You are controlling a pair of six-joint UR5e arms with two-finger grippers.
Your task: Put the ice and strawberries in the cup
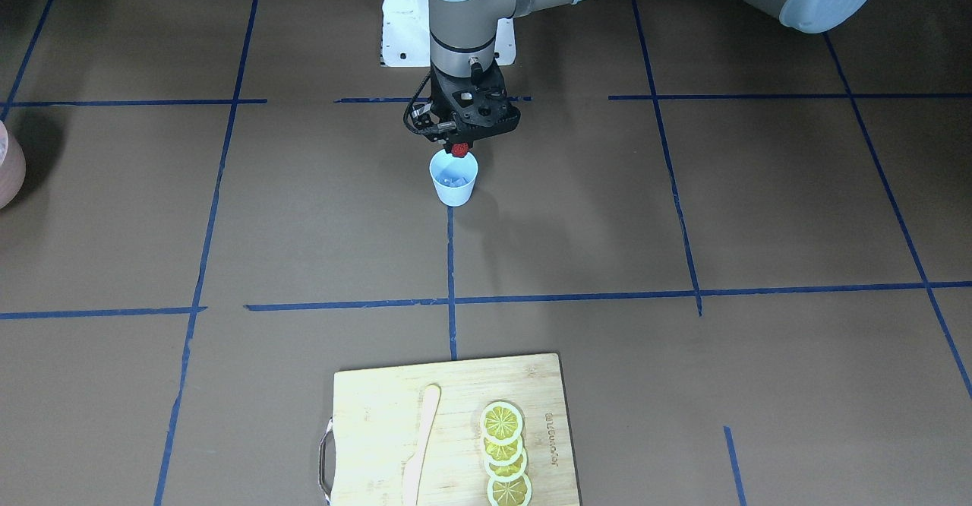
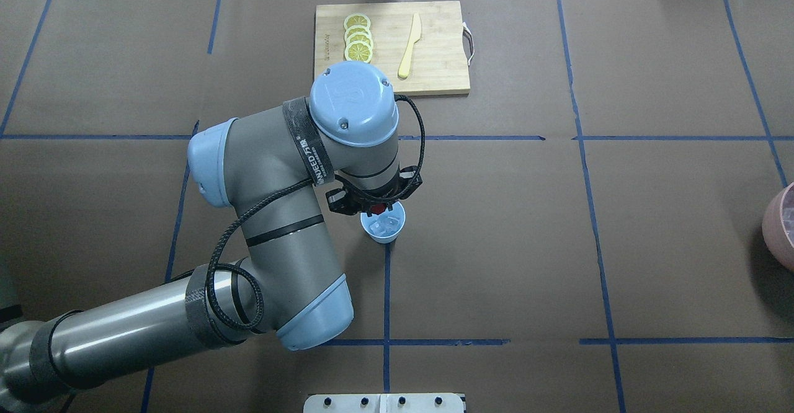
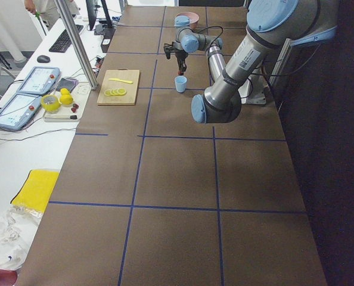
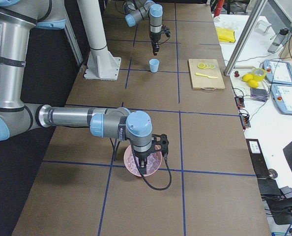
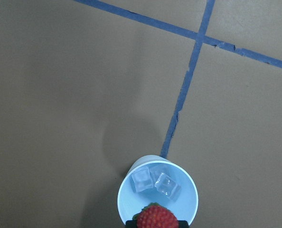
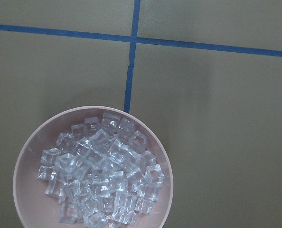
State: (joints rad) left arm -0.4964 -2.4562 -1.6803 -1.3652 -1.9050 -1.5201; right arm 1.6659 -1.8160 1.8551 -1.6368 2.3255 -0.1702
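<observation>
The left gripper point(image 1: 459, 146) pinches a strawberry point(image 5: 156, 218) between its fingertips. It hangs right over the mouth of the light-blue cup point(image 1: 454, 188), on the side of the rim nearer the robot. In the left wrist view the berry sits at the bottom edge, just above the rim and not yet inside. Two ice cubes point(image 5: 142, 180) lie side by side on the cup's bottom, so the ice part looks done, or at least begun. The berry part seems to need only a release, perhaps after a slight move toward the cup's centre so it clears the rim.

The right gripper point(image 4: 145, 166) hovers over a pink bowl point(image 6: 29, 190), well apart from the cup at the table's far right. It shows only in the side view, so I cannot tell whether its fingers are spread or closed. The bowl holds a heap of ice cubes point(image 6: 100, 166). Whether more cubes are meant for the cup cannot be judged.

Across the table, a wooden cutting board point(image 1: 380, 407) carries a row of overlapping lemon slices point(image 1: 503, 422) and a pale knife point(image 1: 422, 445) beside them.
</observation>
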